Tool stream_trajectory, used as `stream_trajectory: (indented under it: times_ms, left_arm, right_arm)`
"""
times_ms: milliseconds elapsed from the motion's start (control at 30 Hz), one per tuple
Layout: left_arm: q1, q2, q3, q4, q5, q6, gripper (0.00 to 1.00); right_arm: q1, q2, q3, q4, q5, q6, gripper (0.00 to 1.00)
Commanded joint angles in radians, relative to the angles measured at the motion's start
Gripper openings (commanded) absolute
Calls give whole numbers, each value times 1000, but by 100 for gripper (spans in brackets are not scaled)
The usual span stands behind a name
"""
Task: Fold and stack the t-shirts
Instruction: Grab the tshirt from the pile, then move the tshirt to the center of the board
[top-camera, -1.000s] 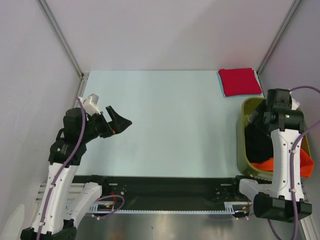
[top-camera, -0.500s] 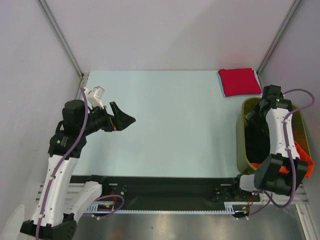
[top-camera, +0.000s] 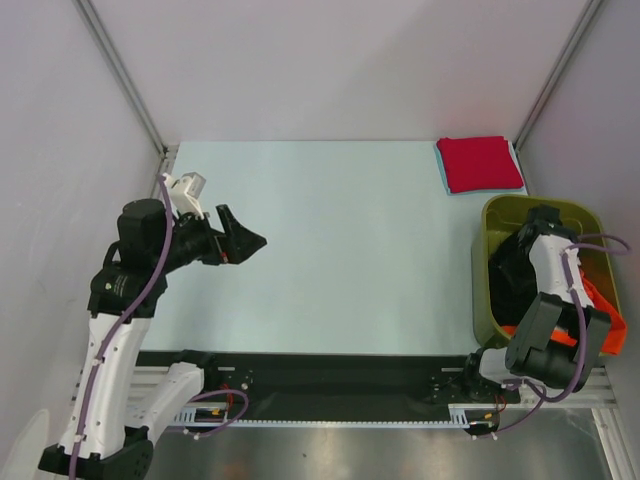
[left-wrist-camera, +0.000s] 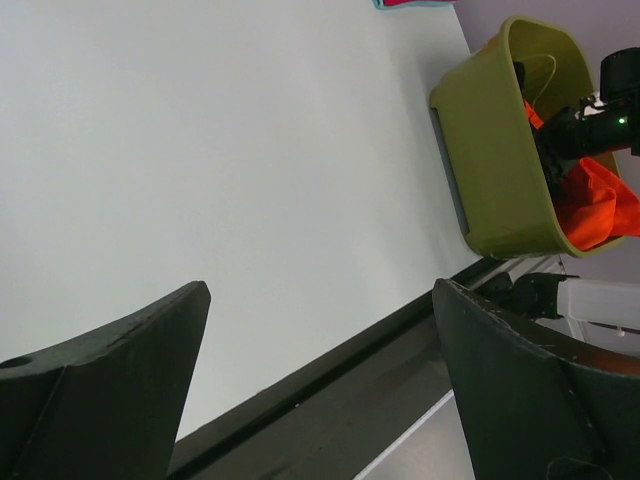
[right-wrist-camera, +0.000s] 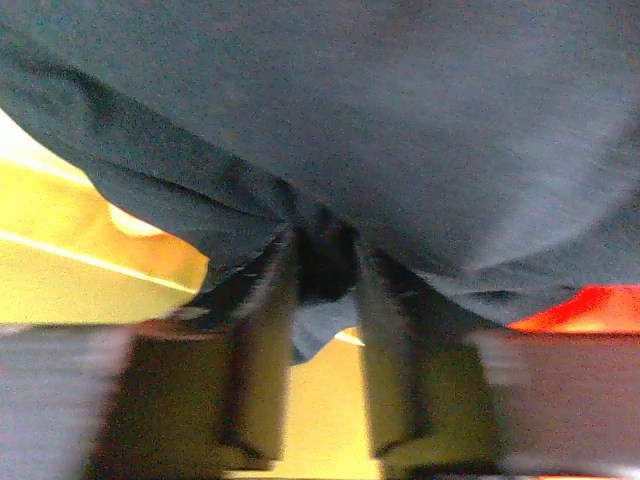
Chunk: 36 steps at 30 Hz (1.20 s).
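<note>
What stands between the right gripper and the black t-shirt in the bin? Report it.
Nothing visible: the fingers of the right gripper pinch a fold of the black t-shirt inside the olive bin. Toward the table, only the bin's wall must be cleared.

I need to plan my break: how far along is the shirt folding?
Done: two t-shirts, a red one on a light blue one, lie folded at the far right corner of the table. In hand: the right gripper, down in the olive bin, pinches the black t-shirt. Left: folding and stacking that one, then the orange t-shirt also in the bin. The left gripper hangs open, idle.
</note>
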<state>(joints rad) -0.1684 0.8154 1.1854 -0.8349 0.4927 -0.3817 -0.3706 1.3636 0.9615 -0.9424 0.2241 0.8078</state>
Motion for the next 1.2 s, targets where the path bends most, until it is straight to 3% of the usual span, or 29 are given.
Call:
stream_trajectory:
  times_ms: [0, 200, 367, 467, 633, 733, 867, 967, 1000, 1067, 1167]
  left_arm:
    - [6, -9, 56, -30, -11, 24, 100]
    - [4, -7, 60, -56, 27, -12, 100]
    - [4, 16, 89, -113, 95, -52, 100]
    - [4, 36, 88, -154, 187, -92, 90]
    - [4, -7, 36, -133, 270, -181, 83]
    - [6, -82, 11, -95, 251, -252, 84]
    - [4, -156, -27, -79, 227, -327, 84]
    - [4, -209, -30, -69, 175, -362, 84]
    - [4, -220, -29, -66, 161, -376, 84]
    - [4, -243, -27, -63, 130, -390, 84]
    - [4, -278, -18, -75, 78, -410, 84]
  right_arm:
    - [-19, -61, 81, -24, 113, 15, 27]
    - [-21, -167, 457, -136, 187, -59, 0]
    - [-10, -187, 762, -197, 205, -114, 0]
    - [53, -187, 974, -199, 265, -171, 0]
    - [148, -181, 1259, -24, 255, -248, 0]
    - [180, -141, 1399, 117, 120, -288, 0]
    - [188, -164, 1380, 350, -171, -164, 0]
    - [196, -159, 1318, 513, -393, 84, 0]
    - [206, -159, 1283, 577, -452, 234, 0]
    - [231, -175, 1176, 657, -601, 353, 0]
    - [434, -205, 987, 674, -588, 346, 0]
